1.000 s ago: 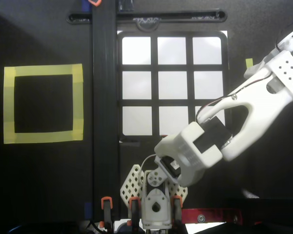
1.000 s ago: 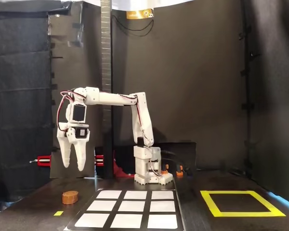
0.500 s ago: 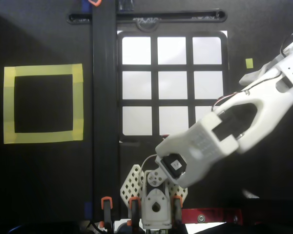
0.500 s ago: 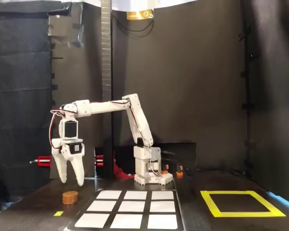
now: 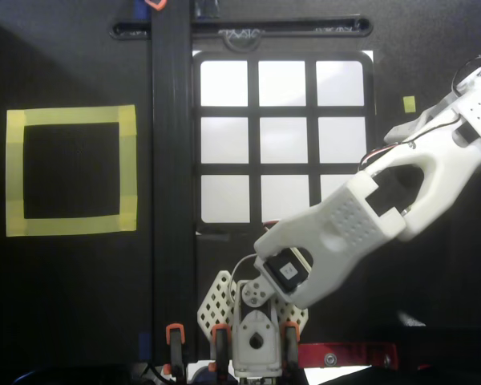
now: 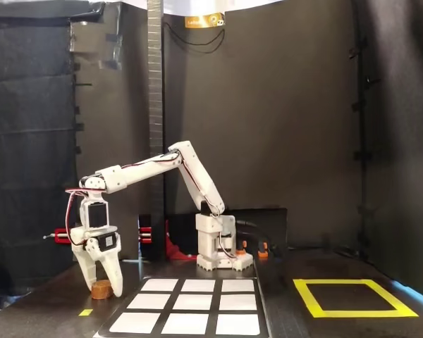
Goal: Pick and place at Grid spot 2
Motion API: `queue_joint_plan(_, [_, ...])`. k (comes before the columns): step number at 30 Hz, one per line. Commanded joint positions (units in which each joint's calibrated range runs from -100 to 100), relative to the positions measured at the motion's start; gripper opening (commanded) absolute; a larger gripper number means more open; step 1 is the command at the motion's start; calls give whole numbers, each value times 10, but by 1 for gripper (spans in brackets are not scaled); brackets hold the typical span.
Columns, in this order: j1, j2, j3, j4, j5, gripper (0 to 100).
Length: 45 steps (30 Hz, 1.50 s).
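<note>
A: Where is the gripper (image 6: pixel 99 283) from where you stand?

B: In the fixed view it hangs low at the left of the table, fingers pointing down, spread apart in a fork. A small brown disc (image 6: pixel 102 289) sits on the dark tabletop (image 6: pixel 49 310) right between the two fingertips.

A: Are the jaws closed on it?

B: No, they stand open, one finger on either side of the disc. I cannot tell whether a fingertip touches it.

A: And the grid?

B: The black-framed grid of white squares lies just to the right of the jaws in the fixed view. Grid spot 2 (image 5: pixel 282 83) shows best in the overhead view, the middle cell of the top row, bare and bright. It is well apart from the jaws, off to their left in that view.

A: Can you see the gripper from above?

B: Mostly the white arm (image 5: pixel 361 224), reaching to the right edge of the overhead view; one finger sticks out from under it on its left, and the disc is hidden under it or out of the picture.

A: Anything else near the jaws?

B: A small yellow marker (image 6: pixel 86 312) lies on the table just in front of them in the fixed view. The yellow-tape square (image 6: pixel 352 297) is far over on the other side of the grid.
</note>
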Motion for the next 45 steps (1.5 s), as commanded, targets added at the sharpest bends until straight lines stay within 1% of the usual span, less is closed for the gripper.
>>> queue_joint_plan(1, [-2,3,-18,-4,1,27])
queue_joint_plan(3, [-2,3,-18,-4,1,16])
queue_joint_plan(6, [-2,3,-18,-4,1,10])
queue_joint_plan(16, [-3,-28,-20,8,0,10])
queue_joint_plan(23, [-12,-129,-21,105,-3,11])
queue_joint_plan(28, [-34,-211,-21,172,-24,11])
queue_joint_plan(30, [-35,-237,-21,198,-24,11])
queue_joint_plan(35, [-40,-247,-21,208,-27,11])
queue_joint_plan(38, [-68,-247,-20,213,-58,11])
queue_joint_plan(45, [-201,-267,-19,231,-205,11])
